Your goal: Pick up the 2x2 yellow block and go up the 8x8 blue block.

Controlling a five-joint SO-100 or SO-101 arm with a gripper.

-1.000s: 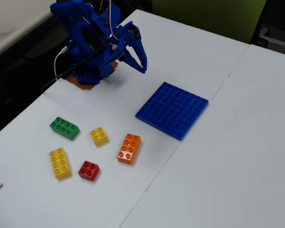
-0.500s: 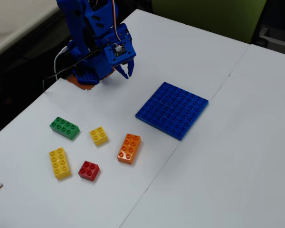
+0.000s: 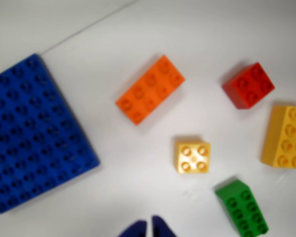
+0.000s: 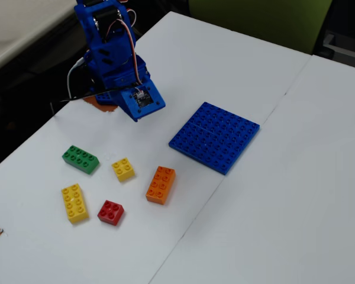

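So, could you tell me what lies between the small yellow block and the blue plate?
In the fixed view, the orange brick sits partly between the 2x2 yellow block and the 8x8 blue block; otherwise bare table.

Two abutting white tables [image 4: 296, 195], dark floor, green panel [image 4: 257, 18] behind.

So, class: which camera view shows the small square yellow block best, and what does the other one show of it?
The wrist view: the 2x2 yellow block appears large near the centre, seen from above, all four studs countable though slightly blurred. The fixed view shows it small but sharp, lying free on the white table between the green brick and orange brick.
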